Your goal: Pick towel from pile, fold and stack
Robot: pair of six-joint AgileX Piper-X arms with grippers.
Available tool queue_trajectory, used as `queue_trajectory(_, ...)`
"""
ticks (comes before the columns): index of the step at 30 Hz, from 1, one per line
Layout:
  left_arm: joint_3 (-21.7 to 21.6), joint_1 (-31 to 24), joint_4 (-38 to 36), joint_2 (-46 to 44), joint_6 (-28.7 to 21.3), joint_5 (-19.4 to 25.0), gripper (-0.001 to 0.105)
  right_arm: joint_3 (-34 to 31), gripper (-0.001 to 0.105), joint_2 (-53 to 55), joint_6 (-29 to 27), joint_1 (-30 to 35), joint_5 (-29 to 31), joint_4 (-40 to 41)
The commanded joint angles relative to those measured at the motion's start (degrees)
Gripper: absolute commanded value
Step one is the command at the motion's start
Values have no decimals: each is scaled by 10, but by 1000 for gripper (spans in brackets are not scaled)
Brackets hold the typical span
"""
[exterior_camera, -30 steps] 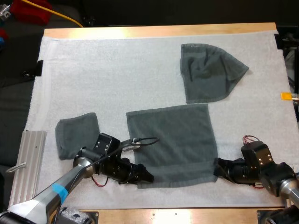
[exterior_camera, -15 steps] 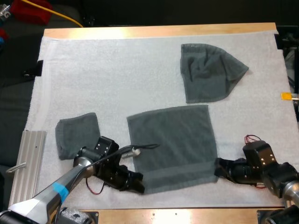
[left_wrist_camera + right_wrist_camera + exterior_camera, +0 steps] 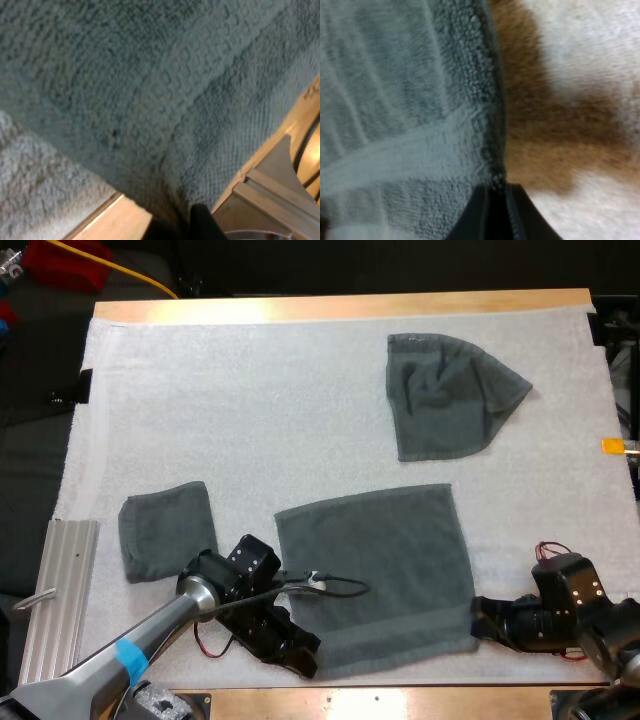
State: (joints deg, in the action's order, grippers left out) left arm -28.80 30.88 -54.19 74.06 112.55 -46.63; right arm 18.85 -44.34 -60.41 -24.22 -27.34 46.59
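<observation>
A dark grey-green towel (image 3: 375, 560) lies spread flat on the white mat, close to the table's near edge. My left gripper (image 3: 305, 658) is shut on its near left corner. My right gripper (image 3: 478, 612) is shut on its near right corner. In the left wrist view the towel (image 3: 150, 100) bunches down into my dark fingertip (image 3: 202, 222) over the wooden table edge. In the right wrist view the towel's hemmed corner (image 3: 405, 100) ends at my closed fingers (image 3: 490, 210). A crumpled towel (image 3: 445, 395) lies at the far right.
A small folded towel (image 3: 165, 528) lies at the left, just beyond my left arm. A ridged metal rail (image 3: 58, 590) runs along the mat's near left side. The wooden near edge (image 3: 400, 702) is right below both grippers.
My left gripper closed on the towel's near left corner. Both grippers then drew back toward the near edge, dragging the flat towel with them.
</observation>
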Motion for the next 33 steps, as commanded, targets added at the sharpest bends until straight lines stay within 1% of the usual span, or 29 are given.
queue_trajectory(1,-3,2,-10,-4,-6,5,0,8,0,7,2,-1,-5,6)
queue_trajectory(2,-4,-1,-8,-4,-6,2,0,10,0,7,3,-1,-5,5)
queue_trajectory(5,-4,-20,14,-4,-2,-38,0,15,0,7,21,-1,-7,-12)
queue_trajectory(8,-4,-50,45,-4,24,-71,0,15,0,3,60,-1,-16,-55)
queue_trajectory(12,-4,-103,98,-4,66,-122,0,18,0,-24,110,-1,-37,-127)
queue_trajectory(15,-4,-137,135,-4,95,-140,0,26,0,-54,139,-1,-38,-179)
queue_trajectory(18,-4,-157,168,-4,122,-146,0,40,0,-98,156,-1,-38,-219)
queue_trajectory(20,-4,-166,188,-2,133,-149,0,50,0,-124,158,0,-38,-239)
queue_trajectory(26,-4,-194,275,6,190,-147,0,95,0,-215,165,0,-35,-292)
queue_trajectory(28,-4,-202,307,9,196,-135,0,113,0,-242,166,0,-33,-310)
queue_trajectory(30,-4,-207,325,9,200,-103,0,127,0,-267,170,0,-34,-335)
queue_trajectory(33,-4,-208,346,11,200,-74,0,144,0,-298,173,0,-27,-359)
